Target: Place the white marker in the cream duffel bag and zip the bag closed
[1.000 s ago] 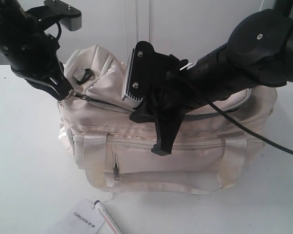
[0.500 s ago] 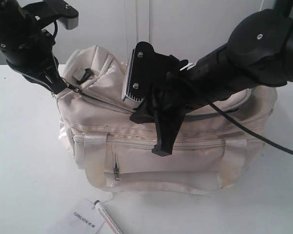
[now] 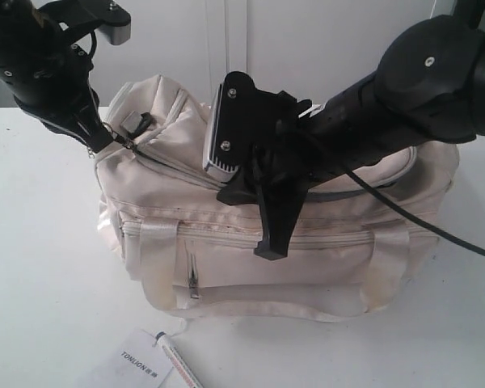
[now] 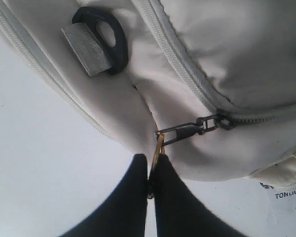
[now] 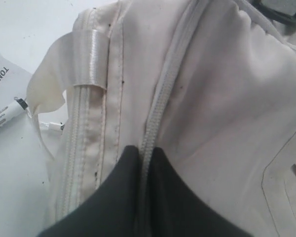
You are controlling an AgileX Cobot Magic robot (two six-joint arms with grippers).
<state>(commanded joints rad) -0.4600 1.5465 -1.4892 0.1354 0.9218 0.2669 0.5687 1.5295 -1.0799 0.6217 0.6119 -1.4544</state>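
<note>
Cream duffel bag [image 3: 307, 267], left hand [image 4: 152, 160] pinching zipper pull [image 4: 185, 132]

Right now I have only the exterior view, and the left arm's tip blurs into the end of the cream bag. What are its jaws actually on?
Observer: In the left wrist view the left jaws are shut on the gold ring zipper pull, with the ring edge-on between them.
Operator: And the right arm? Its own wrist hides the tip from me.
Observer: The right wrist view shows the right jaws shut on the cream duffel bag, pinching a run of its zipper track.
</note>
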